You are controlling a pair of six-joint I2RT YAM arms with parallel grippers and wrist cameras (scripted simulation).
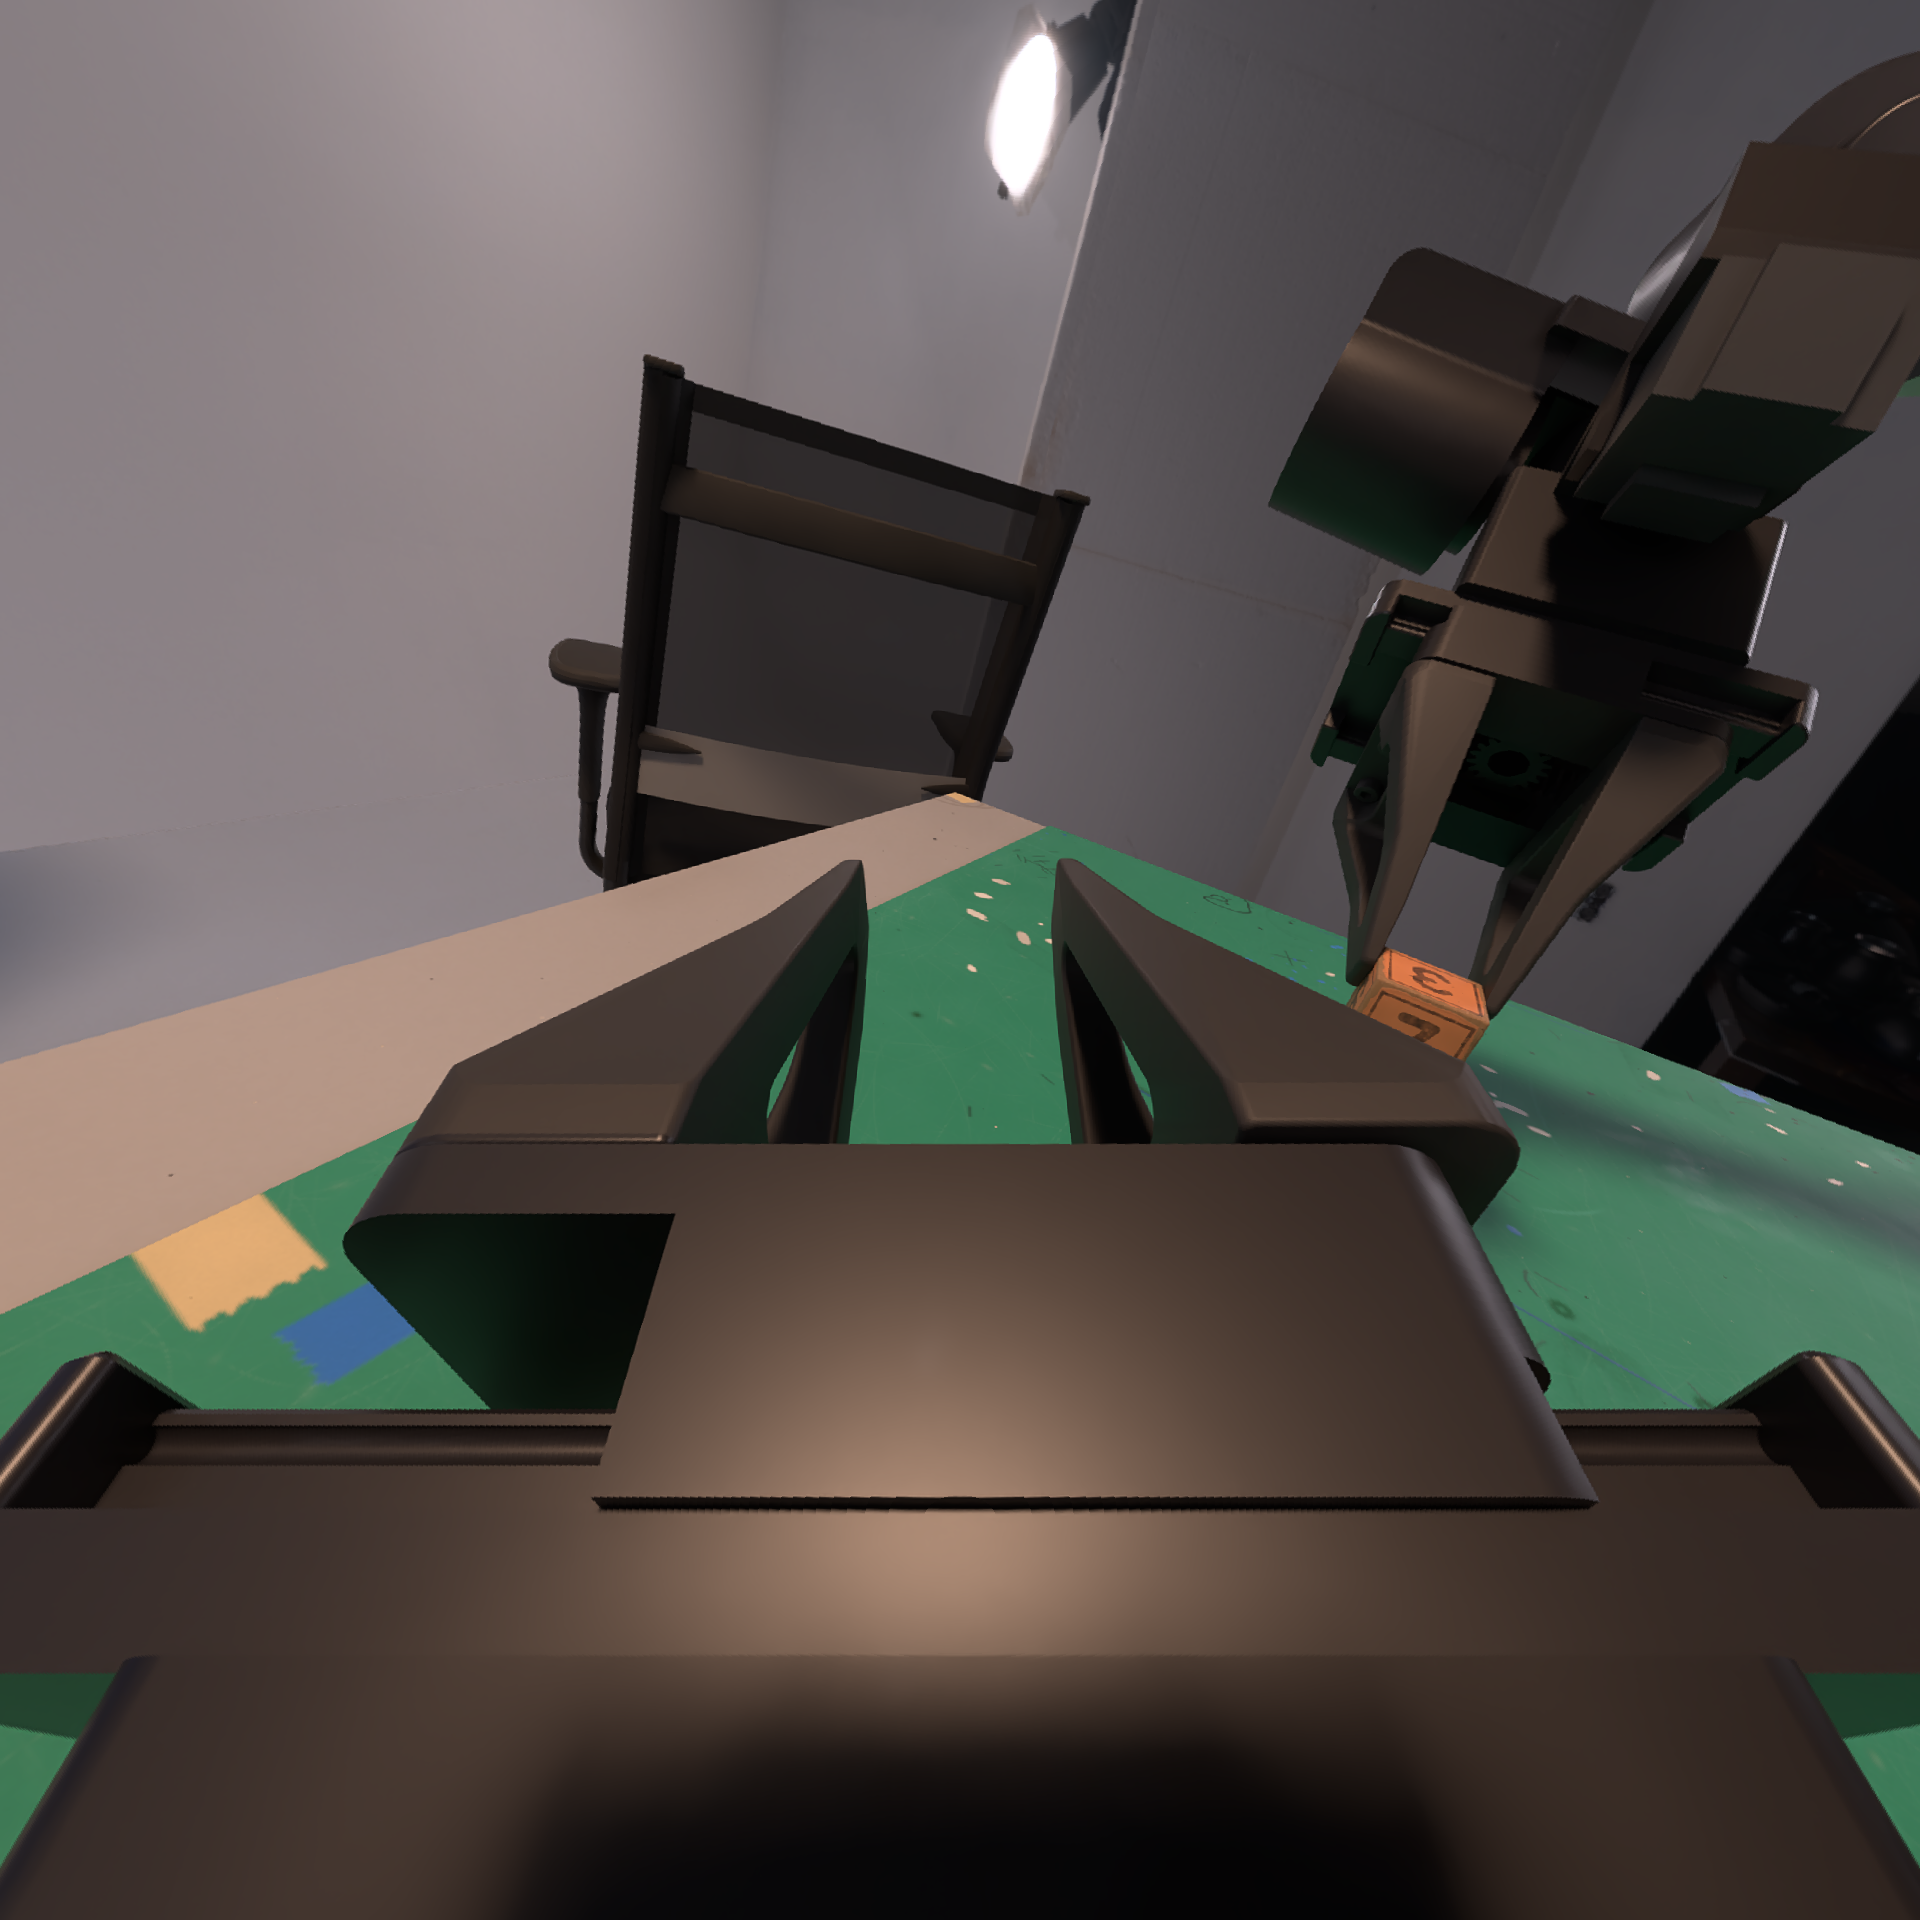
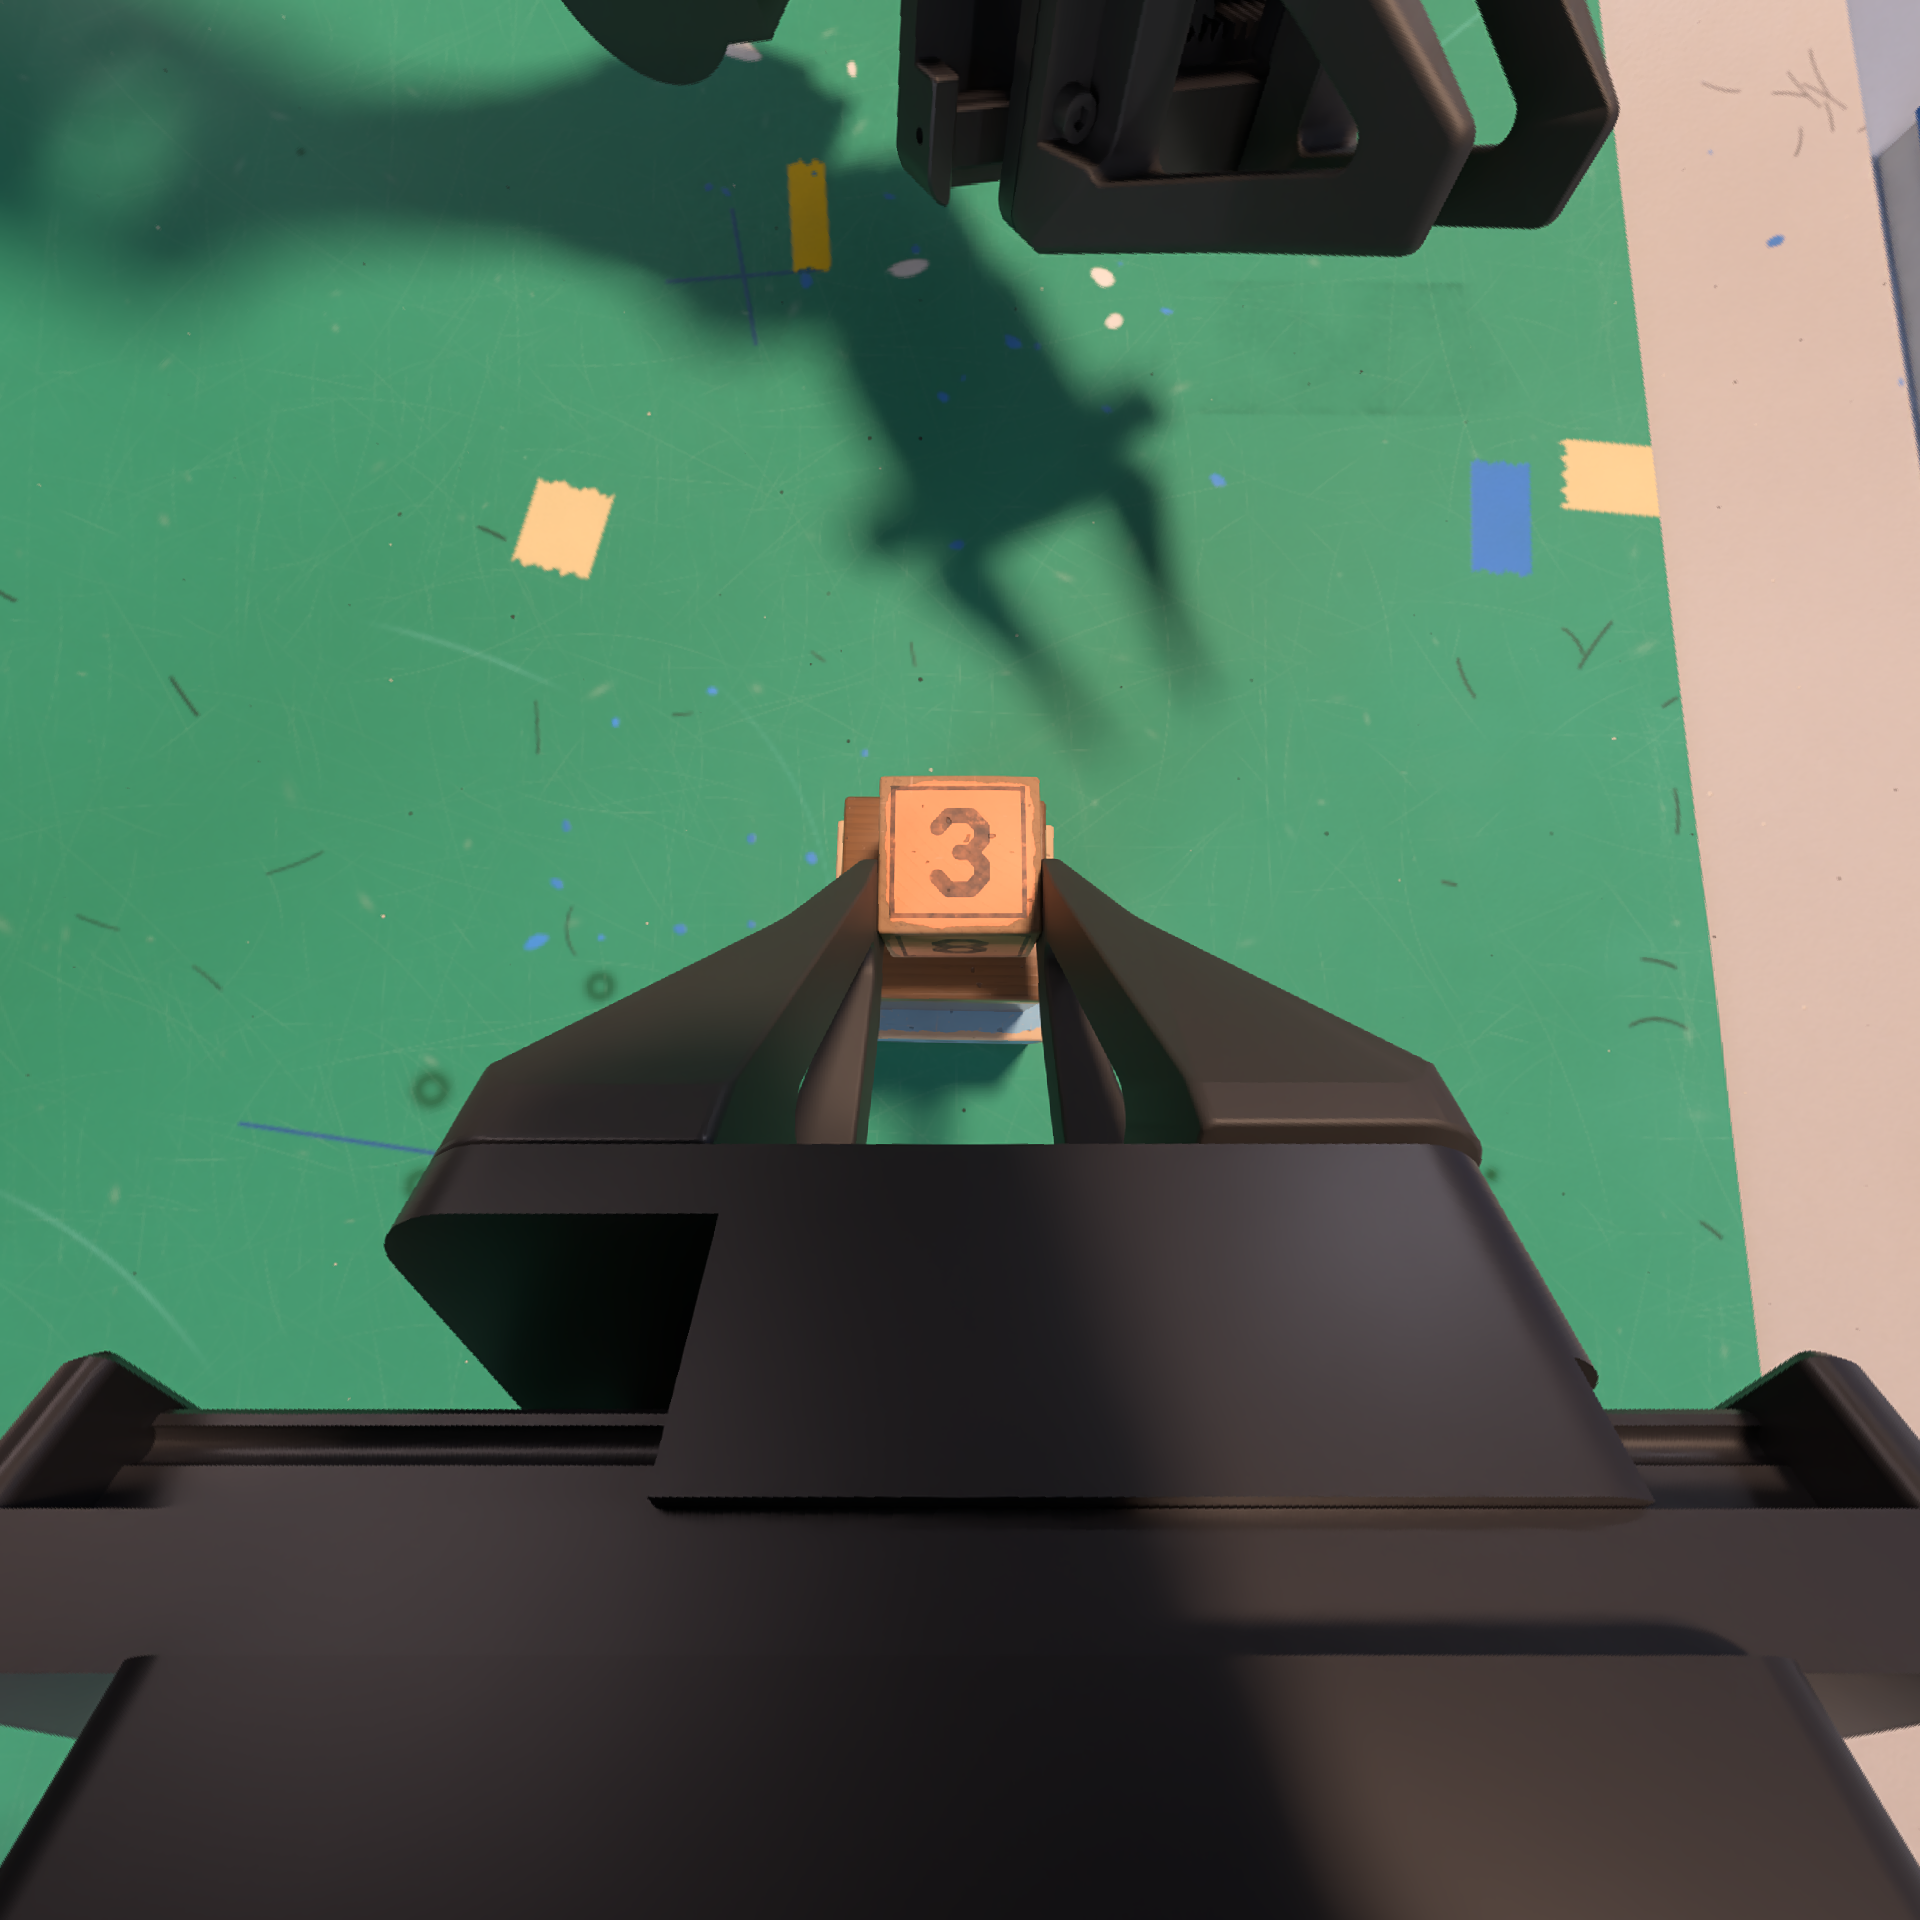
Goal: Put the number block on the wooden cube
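Note:
In the right wrist view, the orange number block lies between my right gripper's fingertips, which press on its two sides. It sits on top of the plain wooden cube, whose edges show just around and below it. In the left wrist view, the right gripper reaches down over the number block at the right of the green mat; the wooden cube is not clearly seen there. My left gripper is open and empty, low over the mat, well to the left of the block.
Tape patches, yellow and blue, lie on the mat. A bare table strip runs along the mat's right edge. A black office chair stands beyond the table's far edge. The left arm's body hangs at the top.

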